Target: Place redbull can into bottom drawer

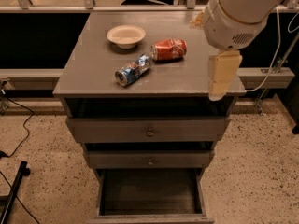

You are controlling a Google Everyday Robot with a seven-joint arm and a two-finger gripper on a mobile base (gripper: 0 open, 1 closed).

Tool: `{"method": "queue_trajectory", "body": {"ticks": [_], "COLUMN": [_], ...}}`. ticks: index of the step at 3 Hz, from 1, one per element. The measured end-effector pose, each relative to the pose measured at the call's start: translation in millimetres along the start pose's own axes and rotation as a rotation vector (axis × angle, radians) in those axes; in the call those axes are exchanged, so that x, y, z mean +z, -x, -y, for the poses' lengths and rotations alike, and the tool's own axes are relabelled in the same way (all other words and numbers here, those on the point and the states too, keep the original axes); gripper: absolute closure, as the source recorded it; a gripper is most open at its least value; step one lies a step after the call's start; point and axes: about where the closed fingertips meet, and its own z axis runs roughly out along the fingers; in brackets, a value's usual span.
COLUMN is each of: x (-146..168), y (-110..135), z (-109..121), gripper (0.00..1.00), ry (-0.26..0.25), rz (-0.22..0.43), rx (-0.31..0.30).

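Camera view: a grey-brown cabinet seen from above and in front, its top serving as the counter (93, 73). The redbull can (133, 70) lies on its side near the middle of the counter, its silver end turned toward the near left. Just beyond its far end, to the right, a red soda can (169, 49) also lies on its side; whether the two touch cannot be told. A pale bowl (125, 35) stands upright farther back and to the left, apart from both cans. The gripper (209, 56) hangs over the right edge of the counter below a thick white arm segment (238, 13), well to the right of the redbull can; its beige jaws stand apart and hold nothing. Below the counter, the top drawer (148, 130) and the middle drawer (149, 160) each carry a small knob. The bottom drawer (152, 218) is pulled out toward the near side, its dark interior exposed. Dark cables (18, 139) trail over the speckled floor (42, 171) at the left.
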Motion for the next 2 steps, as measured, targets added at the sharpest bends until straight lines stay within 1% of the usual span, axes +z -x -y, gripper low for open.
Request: {"method": "queue_trajectory", "body": {"ticks": [1,2], "x": [2,31], "y": [2,28], "z": [1,16], "gripper": [0.00,0.00], "ry": [0.007,0.095], "rz": [0.002,0.020], "rx": [-0.014,-0.183]}}
